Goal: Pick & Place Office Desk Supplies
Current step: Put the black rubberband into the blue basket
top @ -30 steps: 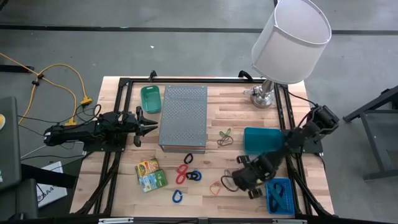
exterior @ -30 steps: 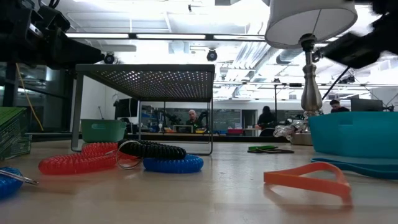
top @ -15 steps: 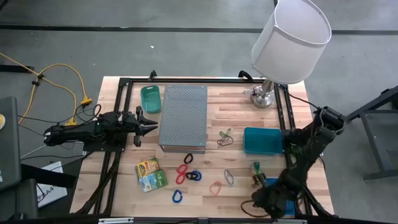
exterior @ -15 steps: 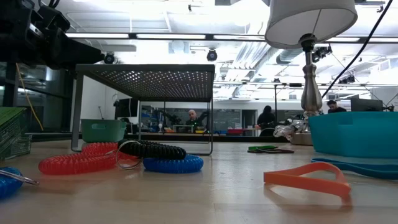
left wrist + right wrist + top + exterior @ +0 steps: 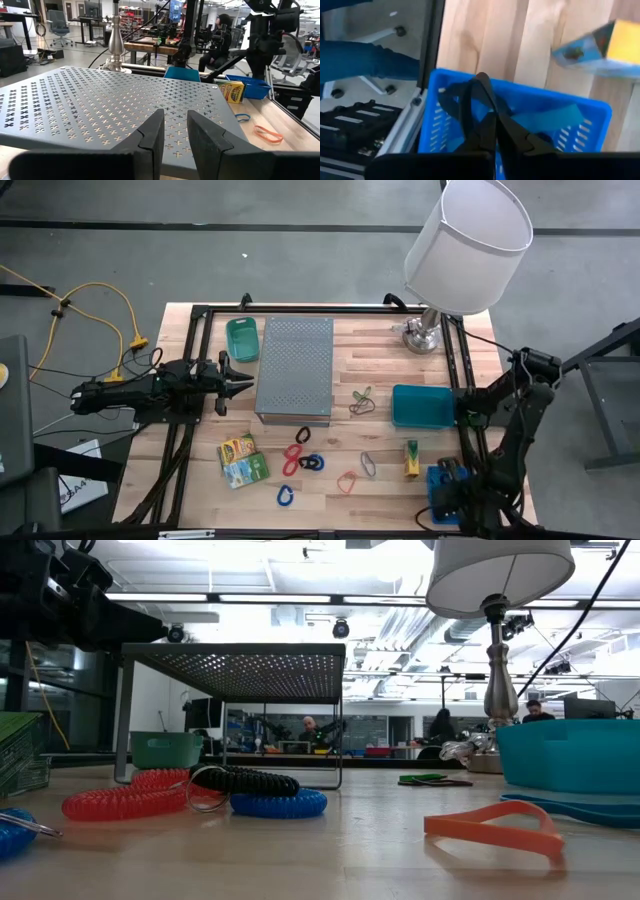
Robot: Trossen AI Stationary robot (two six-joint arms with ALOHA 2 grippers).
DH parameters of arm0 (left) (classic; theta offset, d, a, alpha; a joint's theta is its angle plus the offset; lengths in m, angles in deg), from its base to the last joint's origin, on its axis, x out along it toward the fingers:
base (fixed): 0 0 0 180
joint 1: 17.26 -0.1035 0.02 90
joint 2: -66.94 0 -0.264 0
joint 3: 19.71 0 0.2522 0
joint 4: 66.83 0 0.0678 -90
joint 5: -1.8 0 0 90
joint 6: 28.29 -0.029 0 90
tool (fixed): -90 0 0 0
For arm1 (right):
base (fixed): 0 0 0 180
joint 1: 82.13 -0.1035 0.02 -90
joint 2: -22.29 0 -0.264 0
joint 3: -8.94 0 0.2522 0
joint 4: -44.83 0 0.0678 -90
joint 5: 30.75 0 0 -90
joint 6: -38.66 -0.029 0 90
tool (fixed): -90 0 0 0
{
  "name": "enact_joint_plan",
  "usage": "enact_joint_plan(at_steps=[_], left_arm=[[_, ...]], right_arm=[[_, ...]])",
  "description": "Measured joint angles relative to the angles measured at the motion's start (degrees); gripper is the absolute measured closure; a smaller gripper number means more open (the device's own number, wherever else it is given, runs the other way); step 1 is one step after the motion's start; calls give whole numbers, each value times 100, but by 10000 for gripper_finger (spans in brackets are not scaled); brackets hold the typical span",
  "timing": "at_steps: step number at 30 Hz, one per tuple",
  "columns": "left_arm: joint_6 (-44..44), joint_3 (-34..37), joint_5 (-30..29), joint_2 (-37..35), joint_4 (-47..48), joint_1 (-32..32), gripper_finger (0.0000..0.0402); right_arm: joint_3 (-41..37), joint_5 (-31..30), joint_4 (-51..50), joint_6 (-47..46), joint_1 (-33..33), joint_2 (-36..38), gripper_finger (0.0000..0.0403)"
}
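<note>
Right gripper (image 5: 487,135) hangs over the blue basket (image 5: 447,492) at the table's five o'clock corner, and we see its two dark fingers (image 5: 475,107) pressed together with a thin dark band between them. Inside that basket lie blue bands. Just beside the basket, toward eleven o'clock, a yellow-green packet (image 5: 411,459) rests on the wood.

Our left gripper (image 5: 240,381) waits at nine o'clock, level with the edge of the grey perforated box (image 5: 295,368), its fingers (image 5: 150,137) parted by a narrow gap and holding nothing.

Toward six o'clock we find the loose supplies: two printed packets (image 5: 240,460), the red coil (image 5: 293,458), the dark coil (image 5: 312,463) and the blue coil (image 5: 286,496), then an orange band (image 5: 347,482) and a grey band (image 5: 368,464). Green and dark bands (image 5: 361,400) lie near the centre, between the box and the teal bin (image 5: 423,406). A lamp (image 5: 462,250) stands at one o'clock, and a small green bin (image 5: 241,339) sits at eleven.
</note>
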Motion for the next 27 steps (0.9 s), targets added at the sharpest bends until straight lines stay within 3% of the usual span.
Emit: enact_joint_plan(at_steps=[13,27], left_arm=[[1,0,1,-1,0,2,323],[0,0,0,0,0,0,323]], right_arm=[[-1,223,-491,-747,-74,-89,401],[-35,359,-492,-879,-76,-372,401]])
